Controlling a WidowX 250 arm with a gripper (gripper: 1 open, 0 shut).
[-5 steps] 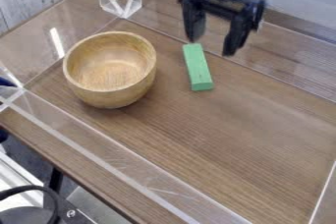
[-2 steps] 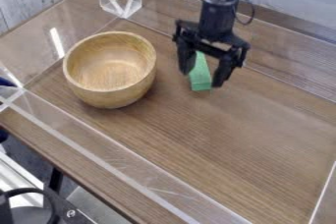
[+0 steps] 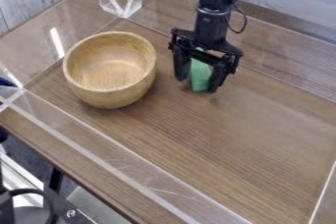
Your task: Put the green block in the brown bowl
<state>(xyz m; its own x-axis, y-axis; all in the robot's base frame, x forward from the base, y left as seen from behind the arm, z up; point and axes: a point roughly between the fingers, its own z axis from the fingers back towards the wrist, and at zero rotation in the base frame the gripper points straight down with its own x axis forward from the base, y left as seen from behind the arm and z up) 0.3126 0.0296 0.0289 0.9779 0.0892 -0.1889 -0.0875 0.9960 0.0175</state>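
Note:
The green block [image 3: 201, 74] lies flat on the wooden table, just right of the brown bowl [image 3: 110, 67]. My gripper [image 3: 201, 71] has come down over the block, black fingers standing open on either side of it, one finger [image 3: 176, 60] on the bowl side and the other on the right. The block's middle shows between them; its far end is hidden behind the gripper body. The bowl is upright and holds nothing.
A clear plastic wall [image 3: 79, 135] rims the table along the front and left edges. A clear angled piece [image 3: 118, 0] stands at the back left. Bare wood table [image 3: 223, 149] stretches to the front right.
The gripper has dropped from above the block's far end down around the block and shifted slightly left. Its fingers stay open. Block and bowl have not moved.

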